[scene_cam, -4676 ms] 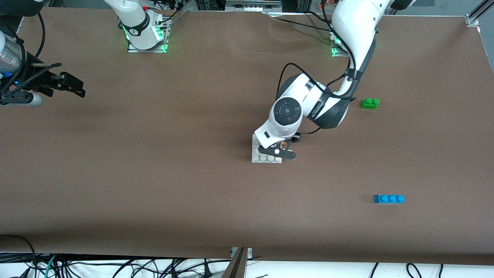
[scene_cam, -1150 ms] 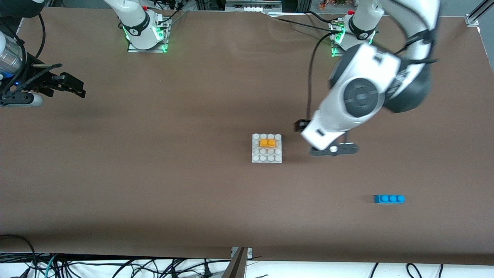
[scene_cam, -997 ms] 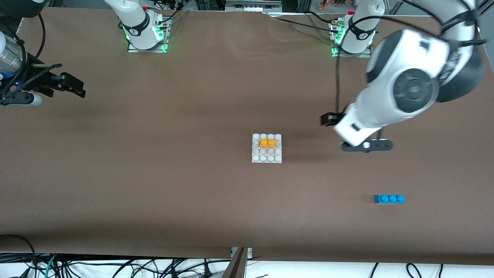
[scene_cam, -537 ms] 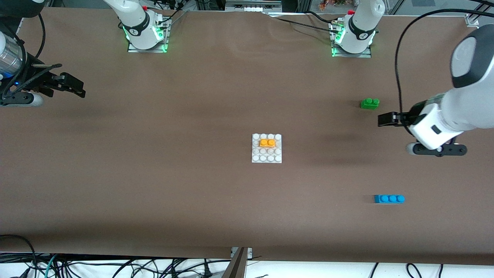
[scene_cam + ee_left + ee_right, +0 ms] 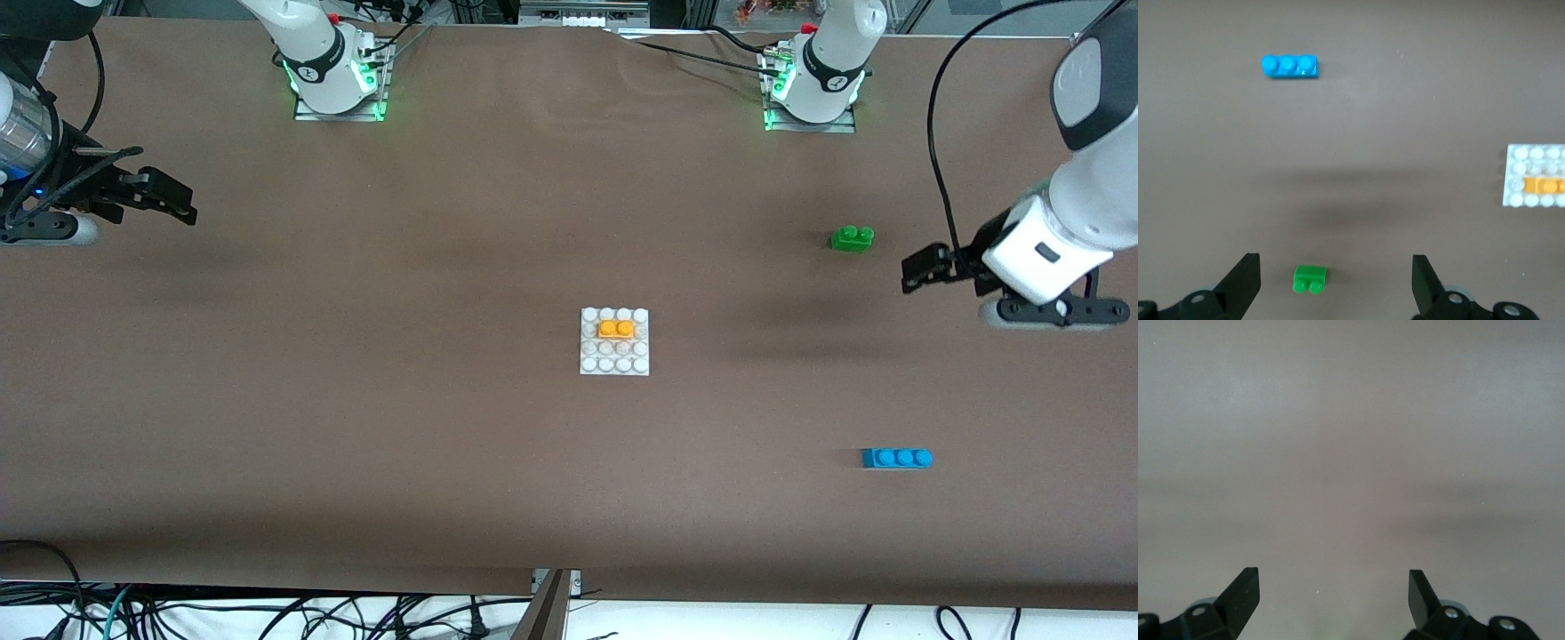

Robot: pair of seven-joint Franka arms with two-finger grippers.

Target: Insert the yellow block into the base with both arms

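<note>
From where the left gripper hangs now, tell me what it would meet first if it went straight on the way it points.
Probably bare table: the open left gripper points down at the brown table surface, with the small green two-stud plastic brick between its fingers in the left wrist view. Depth is unclear, so it might touch that brick first.

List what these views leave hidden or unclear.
- Yellow block: whether it is fully pressed into the base is too small to judge in the front view.
- Base: cut off by the left wrist view's edge.
- Right end effector: its arm is cropped by the front view's edge.
- Green brick: its studs are blurred in the left wrist view.
</note>
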